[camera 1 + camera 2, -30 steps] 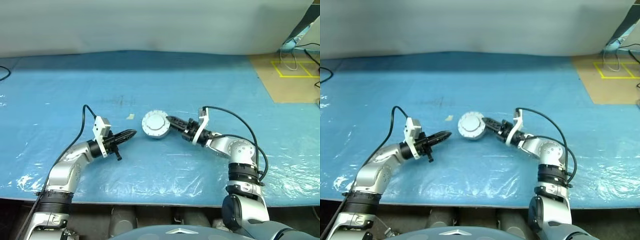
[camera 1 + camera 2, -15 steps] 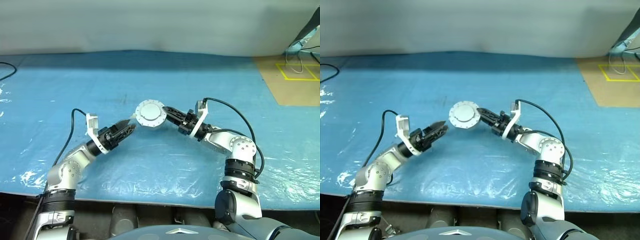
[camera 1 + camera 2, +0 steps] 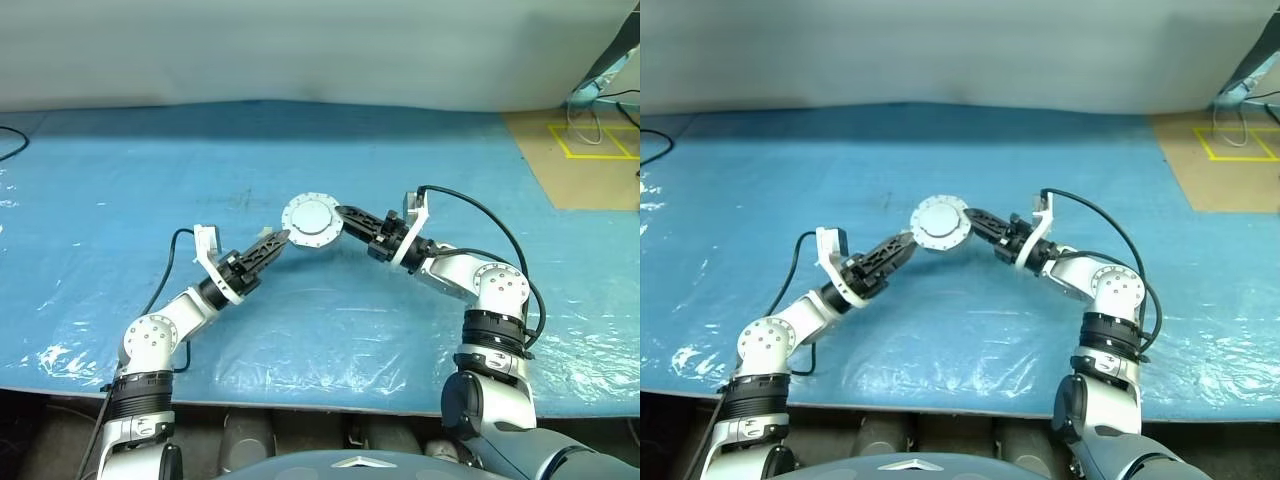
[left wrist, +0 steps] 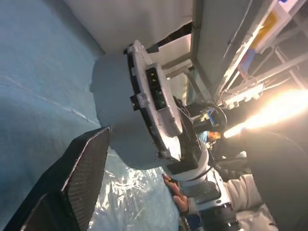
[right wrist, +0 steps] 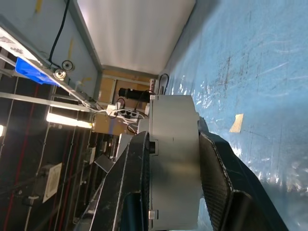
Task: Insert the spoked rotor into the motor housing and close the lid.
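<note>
My right gripper (image 3: 345, 214) is shut on the motor housing (image 5: 173, 159), a short grey cylinder held above the blue table. Its fingers (image 5: 137, 163) press on the cylinder's two sides. The lid (image 3: 312, 220) sits on the housing, and its plain grey face with the raised centre is turned towards my head. Its bolted edge (image 4: 155, 103) stands out around the cylinder. My left gripper (image 3: 277, 239) is open just left of the housing, fingertips close to its rim. One ribbed finger (image 4: 82, 178) lies beside the cylinder wall. The spoked rotor is hidden.
Blue plastic sheeting (image 3: 330, 320) covers the table. A small beige scrap (image 5: 236, 123) lies on it left of the housing. Brown floor with yellow tape marks (image 3: 590, 140) lies at the far right. A person's hand (image 4: 174, 191) shows beyond my right arm.
My left gripper has opened, rolled and swung up and right until its tips sit beside the housing. My right gripper keeps its grip and has lifted the housing slightly.
</note>
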Controlling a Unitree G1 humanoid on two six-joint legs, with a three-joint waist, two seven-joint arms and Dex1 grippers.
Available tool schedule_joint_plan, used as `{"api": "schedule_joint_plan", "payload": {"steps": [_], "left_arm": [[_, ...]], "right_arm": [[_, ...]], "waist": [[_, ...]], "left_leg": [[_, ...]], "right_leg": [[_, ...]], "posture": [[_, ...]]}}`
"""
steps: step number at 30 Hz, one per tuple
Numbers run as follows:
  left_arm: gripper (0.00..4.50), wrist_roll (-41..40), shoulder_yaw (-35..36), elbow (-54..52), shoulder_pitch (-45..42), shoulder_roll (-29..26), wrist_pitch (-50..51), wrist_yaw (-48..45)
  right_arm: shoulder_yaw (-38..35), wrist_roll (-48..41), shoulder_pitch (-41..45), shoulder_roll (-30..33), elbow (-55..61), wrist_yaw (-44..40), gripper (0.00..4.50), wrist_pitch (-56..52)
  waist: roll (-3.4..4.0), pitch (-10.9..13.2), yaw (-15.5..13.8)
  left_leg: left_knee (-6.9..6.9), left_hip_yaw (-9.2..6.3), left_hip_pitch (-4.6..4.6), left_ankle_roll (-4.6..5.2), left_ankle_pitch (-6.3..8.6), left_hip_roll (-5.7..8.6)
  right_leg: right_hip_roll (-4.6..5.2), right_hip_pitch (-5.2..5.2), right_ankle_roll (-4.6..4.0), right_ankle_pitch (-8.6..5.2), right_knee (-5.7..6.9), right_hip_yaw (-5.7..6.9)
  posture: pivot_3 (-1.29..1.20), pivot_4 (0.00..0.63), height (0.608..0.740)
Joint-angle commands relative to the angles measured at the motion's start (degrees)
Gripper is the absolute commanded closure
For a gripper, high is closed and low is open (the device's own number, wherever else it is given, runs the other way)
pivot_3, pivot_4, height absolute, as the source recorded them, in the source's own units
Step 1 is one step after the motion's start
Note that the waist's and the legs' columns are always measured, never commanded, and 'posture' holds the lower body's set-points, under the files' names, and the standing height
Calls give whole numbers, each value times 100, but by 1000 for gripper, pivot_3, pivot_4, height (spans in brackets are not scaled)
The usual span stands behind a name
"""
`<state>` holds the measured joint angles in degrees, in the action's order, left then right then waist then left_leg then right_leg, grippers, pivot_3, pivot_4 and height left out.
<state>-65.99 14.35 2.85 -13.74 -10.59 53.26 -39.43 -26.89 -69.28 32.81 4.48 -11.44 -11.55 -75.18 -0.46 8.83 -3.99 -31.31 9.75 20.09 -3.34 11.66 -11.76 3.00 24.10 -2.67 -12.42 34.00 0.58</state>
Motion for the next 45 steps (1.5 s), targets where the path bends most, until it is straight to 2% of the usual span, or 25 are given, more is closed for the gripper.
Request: {"api": "schedule_joint_plan", "payload": {"steps": [1, 13, 23, 31, 45], "left_arm": [[29, -357, 102, -60, -141, 178, 183, 206], [29, -533, 258, 182, -533, 879, 143, 715], [29, -495, 579, 107, -252, 527, 227, 737], [29, -465, 518, 26, -69, 236, 380, 634], [29, -78, 225, 503, -380, 608, 10, 469]], "right_arm": [[58, -427, 201, -33, 240, -117, 3391, -80], [128, -482, 161, 64, 258, -36, 3391, -114], [169, -474, 147, 158, 272, -25, 3391, -166], [230, -450, 186, 217, 204, -53, 3391, -169], [266, -441, 214, 243, 204, -44, 3391, -169]], "waist": [[-1, 0, -5], [-3, 2, -13], [-3, 2, -7], [-4, 2, -14], [-5, 3, -24]], "left_leg": [[0, 0, 0, 0, 0, 0], [-5, -8, 7, 0, 0, 2], [-7, -10, 7, 0, 0, 2], [-10, -12, 8, 0, 0, 3], [-26, -14, 7, 0, 0, 2]], "right_leg": [[0, 0, 0, 0, -1, 0], [0, -2, 11, 7, 0, 2], [-2, -2, 13, 8, 0, 1], [-2, -2, 13, 8, 0, 2], [-1, -3, 15, 9, 21, 1]], "posture": [[0, 150, 740], [0, 150, 740], [0, 150, 740], [0, 150, 740], [0, 150, 740]]}}
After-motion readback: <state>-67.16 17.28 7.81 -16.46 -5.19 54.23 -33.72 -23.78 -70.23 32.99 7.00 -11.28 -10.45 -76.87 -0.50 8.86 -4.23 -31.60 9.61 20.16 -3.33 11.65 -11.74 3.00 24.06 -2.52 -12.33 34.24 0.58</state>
